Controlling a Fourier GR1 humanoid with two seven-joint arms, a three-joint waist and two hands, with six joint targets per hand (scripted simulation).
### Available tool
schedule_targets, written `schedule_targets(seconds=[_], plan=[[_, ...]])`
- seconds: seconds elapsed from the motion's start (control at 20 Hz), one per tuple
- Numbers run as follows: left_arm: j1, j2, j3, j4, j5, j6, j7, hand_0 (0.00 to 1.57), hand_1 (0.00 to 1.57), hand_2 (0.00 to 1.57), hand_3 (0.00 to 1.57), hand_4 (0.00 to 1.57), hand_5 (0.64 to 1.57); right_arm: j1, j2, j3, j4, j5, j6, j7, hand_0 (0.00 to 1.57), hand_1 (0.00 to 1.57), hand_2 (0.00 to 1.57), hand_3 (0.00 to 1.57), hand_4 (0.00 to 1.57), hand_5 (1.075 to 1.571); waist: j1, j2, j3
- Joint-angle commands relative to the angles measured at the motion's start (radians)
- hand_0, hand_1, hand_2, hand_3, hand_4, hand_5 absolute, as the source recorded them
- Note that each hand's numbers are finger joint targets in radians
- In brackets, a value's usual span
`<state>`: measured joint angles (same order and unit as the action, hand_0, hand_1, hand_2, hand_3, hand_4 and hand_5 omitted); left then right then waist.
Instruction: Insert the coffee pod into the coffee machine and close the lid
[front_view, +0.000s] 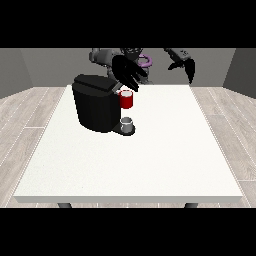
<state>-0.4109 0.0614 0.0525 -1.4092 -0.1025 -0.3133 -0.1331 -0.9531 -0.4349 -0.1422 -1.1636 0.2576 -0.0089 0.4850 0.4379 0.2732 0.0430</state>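
Observation:
A black coffee machine (95, 104) stands on the white table (150, 155) at the back left, its lid (95, 83) open. A red holder (127, 100) with a pale top sticks out of its front right side, over a small grey cup (127, 124) on the machine's base. The hand at the view's left (127, 71) hovers just above and behind the red holder, fingers spread and straight, holding nothing. The hand at the view's right (184, 64) hangs raised near the table's far edge, fingers relaxed and pointing down. No separate coffee pod shows.
The robot's torso (131, 55) is behind the table's far edge. Grey walls and a wooden floor surround the table. The white surface stretches in front and to the right of the machine.

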Motion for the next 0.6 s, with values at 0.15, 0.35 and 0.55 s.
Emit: schedule_targets(seconds=[0.15, 0.35, 0.55], plan=[[-0.086, -0.014, -0.021, 0.004, 0.009, -0.018, 0.013, 0.0, 0.0, 0.0, 0.0, 0.28, 1.571, -0.154, 0.106, 0.029, -0.063, -0.056, -0.014, -0.138, 0.0, 0.0, 0.0, 0.0, 0.0, 1.571, 0.127, 0.072, -0.0423], [-0.157, 0.006, -0.019, -0.02, -0.002, -0.014, 0.063, 0.0, 0.0, 0.0, 0.0, 0.27, 1.571, -0.23, 0.133, 0.0, 0.018, -0.073, -0.044, -0.191, 0.0, 0.0, 0.0, 0.0, 0.0, 1.571, 0.136, 0.136, -0.0428], [-0.156, 0.009, -0.018, -0.043, 0.033, -0.047, 0.075, 0.0, 0.0, 0.0, 0.0, 0.35, 1.571, -0.256, 0.163, 0.017, 0.079, -0.056, -0.058, -0.24, 0.0, 0.0, 0.0, 0.0, 0.1, 1.571, 0.136, 0.119, -0.0432]])
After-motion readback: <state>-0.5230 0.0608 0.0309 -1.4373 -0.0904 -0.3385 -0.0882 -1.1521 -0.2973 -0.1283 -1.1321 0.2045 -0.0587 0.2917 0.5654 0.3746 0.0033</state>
